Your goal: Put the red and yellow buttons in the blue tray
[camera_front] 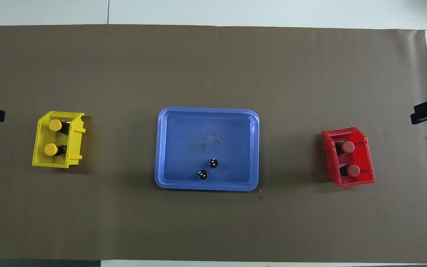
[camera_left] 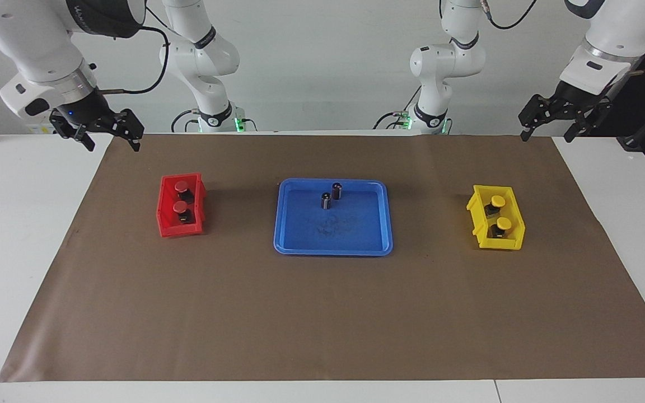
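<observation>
In the blue tray (camera_left: 294,246) — 2 dark cylinders (camera_left: 332,196); buttons (camera_left: 181,185) binned.

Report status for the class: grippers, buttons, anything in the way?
Left gripper and right gripper open, waiting. Red buttons in red bin, yellow buttons in yellow bin. Blue tray holds two dark cylinders.

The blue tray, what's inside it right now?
Inside the blue tray stand two dark capless cylinders, upright, in the part nearer the robots. No red or yellow buttons are in it. The floor directly under the cylinders is covered.
</observation>
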You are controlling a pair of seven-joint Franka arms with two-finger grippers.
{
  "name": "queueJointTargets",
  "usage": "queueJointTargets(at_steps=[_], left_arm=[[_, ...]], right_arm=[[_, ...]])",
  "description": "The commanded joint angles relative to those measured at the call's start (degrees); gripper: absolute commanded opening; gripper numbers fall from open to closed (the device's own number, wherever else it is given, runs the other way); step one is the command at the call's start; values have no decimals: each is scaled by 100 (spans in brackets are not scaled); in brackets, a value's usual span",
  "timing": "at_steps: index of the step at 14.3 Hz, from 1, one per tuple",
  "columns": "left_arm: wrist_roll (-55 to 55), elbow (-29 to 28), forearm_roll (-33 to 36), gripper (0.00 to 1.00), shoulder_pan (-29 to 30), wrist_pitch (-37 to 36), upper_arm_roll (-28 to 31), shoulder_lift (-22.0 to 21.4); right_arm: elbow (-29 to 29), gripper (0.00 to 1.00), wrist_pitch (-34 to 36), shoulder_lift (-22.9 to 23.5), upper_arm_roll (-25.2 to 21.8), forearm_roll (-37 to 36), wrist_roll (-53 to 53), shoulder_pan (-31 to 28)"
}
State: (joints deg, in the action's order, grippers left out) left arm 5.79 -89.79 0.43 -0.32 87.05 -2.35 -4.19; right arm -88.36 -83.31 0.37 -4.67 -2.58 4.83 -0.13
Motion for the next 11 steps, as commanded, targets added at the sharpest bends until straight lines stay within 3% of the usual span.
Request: queueJointTargets(at_steps=[1,4,7,11], left_arm=[[37,-83,-69,100,23,-13,-11,-117],[36,-152,-69,100,23,57,-11,-125],[36,-617,-69,100,40,426,-11,-336],[36,-916,-69,100,41,672,-11,-275]], right_arm=[[-67,100,-10,-72,2,12,18,-5],[-111,100,-10,-80,2,12,0,4],[-111,100,-10,-80,2,12,-17,4],[-111,100,-54,-80,19,12,26,13]])
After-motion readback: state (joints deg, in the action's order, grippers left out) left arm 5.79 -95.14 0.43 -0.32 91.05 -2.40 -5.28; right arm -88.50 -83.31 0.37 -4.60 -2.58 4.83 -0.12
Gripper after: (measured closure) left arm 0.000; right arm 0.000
